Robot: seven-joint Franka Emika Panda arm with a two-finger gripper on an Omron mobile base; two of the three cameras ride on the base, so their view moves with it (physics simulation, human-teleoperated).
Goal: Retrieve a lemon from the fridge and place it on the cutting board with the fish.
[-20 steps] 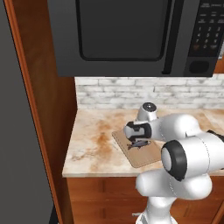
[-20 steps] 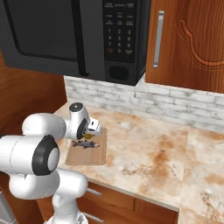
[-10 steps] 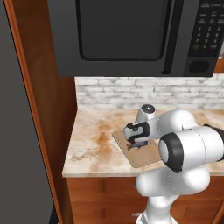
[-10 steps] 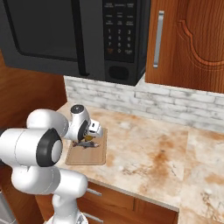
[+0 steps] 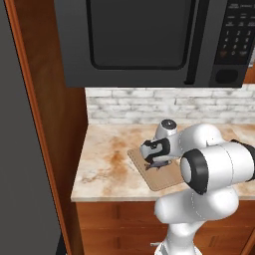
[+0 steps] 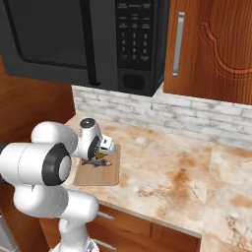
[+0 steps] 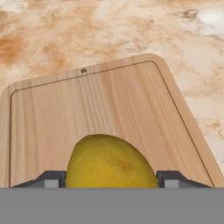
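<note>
My gripper (image 7: 109,180) is shut on the lemon (image 7: 109,162), a golden-yellow fruit wedged between the two fingertips. It hangs just above the light-brown cutting board (image 7: 109,100), which lies on the marbled counter. From the left base view the gripper (image 5: 154,151) points down over the cutting board (image 5: 164,182), with the dark slim fish (image 5: 159,164) lying just under it. The right base view shows the gripper (image 6: 104,152), a sliver of the lemon (image 6: 101,155), the fish (image 6: 96,162) and the cutting board (image 6: 98,175). The grey side of the fridge (image 5: 25,149) runs along the left edge.
A black microwave (image 5: 149,40) hangs above the counter (image 5: 109,159). A white brick backsplash (image 6: 197,115) runs behind it, and a wooden cabinet door with a bar handle (image 6: 178,44) is at the upper right. A wooden side panel (image 5: 60,149) borders the counter's left end.
The gripper stays over the board with the lemon in it, sinking only slightly. The arm's elbow has shifted a little.
</note>
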